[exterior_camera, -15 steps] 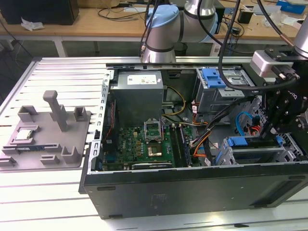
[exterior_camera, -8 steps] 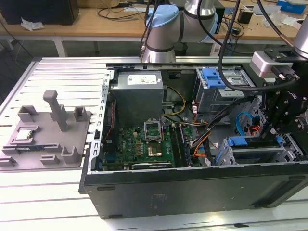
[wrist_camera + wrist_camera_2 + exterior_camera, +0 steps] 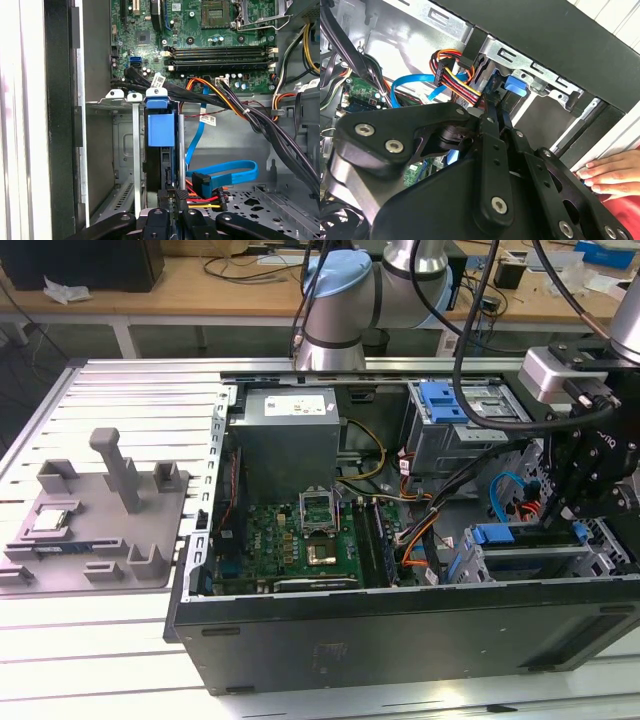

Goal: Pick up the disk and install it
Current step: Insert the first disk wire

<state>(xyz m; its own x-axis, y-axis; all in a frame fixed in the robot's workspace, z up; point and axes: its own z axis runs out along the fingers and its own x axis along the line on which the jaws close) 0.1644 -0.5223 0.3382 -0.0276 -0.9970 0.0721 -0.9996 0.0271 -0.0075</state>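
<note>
jaws (image 3: 170, 197) clamped on disk (image 3: 161, 130) edge | disk stands upright in the drive cage (image 3: 125, 150) slot by the case (image 3: 400, 630) wall, blue frame showing | your hand (image 3: 610, 172) rests on the table edge | red/orange cables (image 3: 210, 192) just beside jaws

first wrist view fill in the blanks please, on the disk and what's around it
The thin disk with its ___ plastic frame stands edge-on in the grey metal drive cage.
The black gripper is ___ on the disk.
In the second wrist view, a person's ___ lies beside the black computer case.
Missing: blue; shut; hand.
</note>
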